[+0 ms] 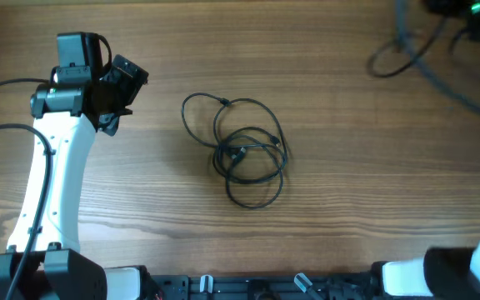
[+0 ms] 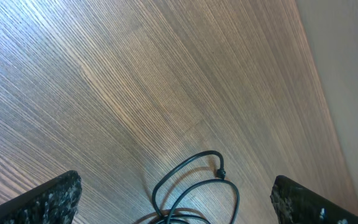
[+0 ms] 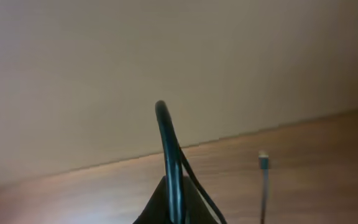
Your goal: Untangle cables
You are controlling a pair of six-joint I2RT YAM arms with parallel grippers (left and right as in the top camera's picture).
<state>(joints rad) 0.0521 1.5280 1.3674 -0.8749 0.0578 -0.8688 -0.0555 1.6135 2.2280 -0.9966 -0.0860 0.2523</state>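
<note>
Wood-grain tabletop [image 1: 348, 208]; cables [image 1: 244, 150] in a loose knotted coil at centre of overhead frame, long axis slanting upper left to lower right, widest free loop aimed upper left toward left gripper [image 1: 117, 115], fingers [image 2: 48, 199] spread wide, empty. Best pinched on one outer strand of that loop, clear of the knot, then drawn off slowly to open crossings rather than cinch them. Right gripper: shut; only a dark cord loop [image 3: 166, 143] upright in right wrist view.
</note>
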